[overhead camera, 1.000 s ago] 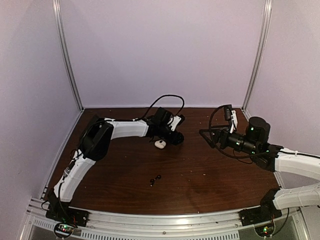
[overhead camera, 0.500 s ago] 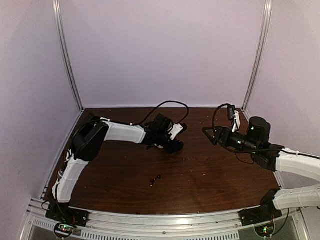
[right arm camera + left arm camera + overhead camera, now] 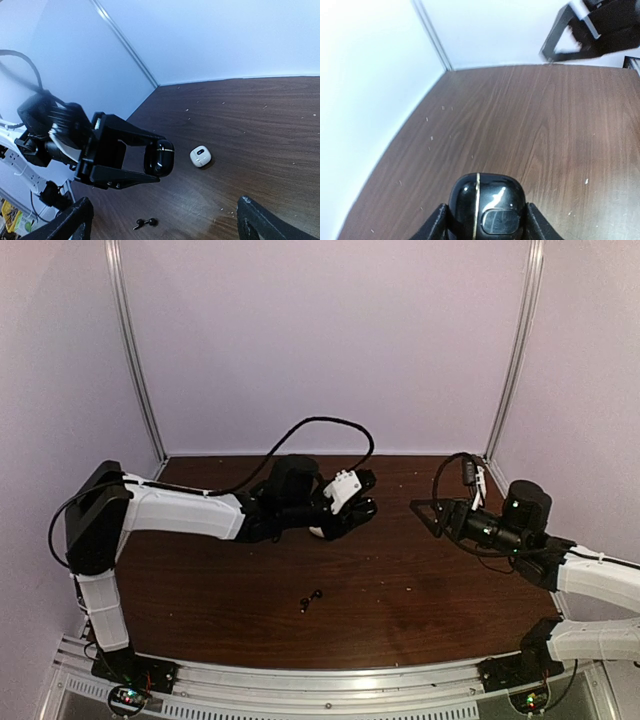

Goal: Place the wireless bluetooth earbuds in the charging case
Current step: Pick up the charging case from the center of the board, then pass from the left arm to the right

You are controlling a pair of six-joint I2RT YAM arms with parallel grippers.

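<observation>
Above the back middle of the table (image 3: 430, 590), the left gripper (image 3: 352, 502) now holds a black case (image 3: 485, 210) clear of the wood, with its jaws narrowed onto the case's sides and the lid shut. A second ago this claw sat low by the white case (image 3: 201, 156) with its jaws wider. Since then it has closed, risen and swung a little rightward, the arm stretching out long. The white case lies on the table near it, also shut. Two black earbuds (image 3: 311, 600) lie well apart from both cases, nearer the front (no white earbuds show in any view). The right gripper (image 3: 425, 512) hangs wide and holds nothing, facing the left one. My reading is that the case is secured but needs opening before any bud can go in.
</observation>
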